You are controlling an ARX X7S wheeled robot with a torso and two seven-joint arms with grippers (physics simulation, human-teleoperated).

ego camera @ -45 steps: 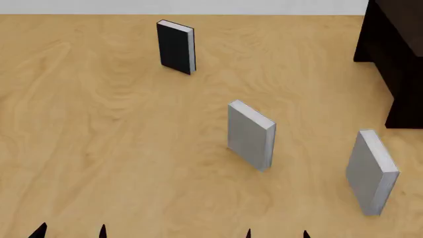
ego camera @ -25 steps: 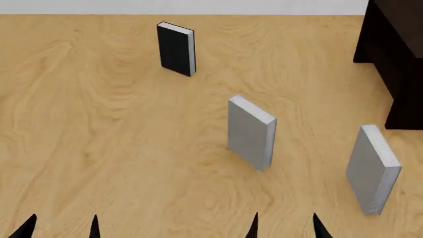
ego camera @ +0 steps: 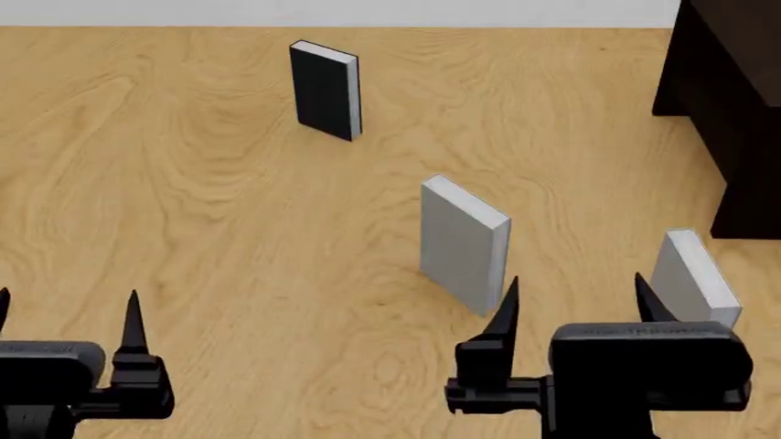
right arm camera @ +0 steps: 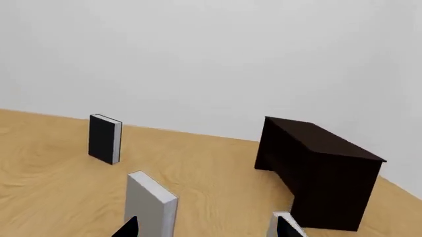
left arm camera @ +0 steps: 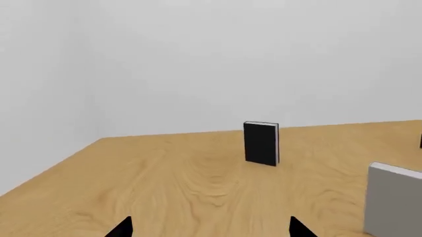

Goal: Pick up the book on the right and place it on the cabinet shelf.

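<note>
**Inspector:** While the right gripper (ego camera: 572,306) is hovering low over the wooden table (ego camera: 219,229), where is the book (ego camera: 690,279) standing?

**Assistant:** It is standing upright near the table's right edge, just beyond the gripper's outer fingertip, which is overlapping its lower corner in the head view (contact cannot be told). The fingers are standing wide apart and holding nothing.

**Inspector:** And the left gripper (ego camera: 68,315)?

**Assistant:** It is sitting at the near left with its fingers spread too, well apart from every book.

**Inspector:** What is standing nearby?

**Assistant:** The second grey book (ego camera: 464,245) is standing upright just beyond the right gripper's inner fingertip, left of the target. The black book (ego camera: 325,89) is standing far back. The dark cabinet (ego camera: 726,110) is occupying the far right corner, behind the target; its shelf is not showing from these angles.
</note>
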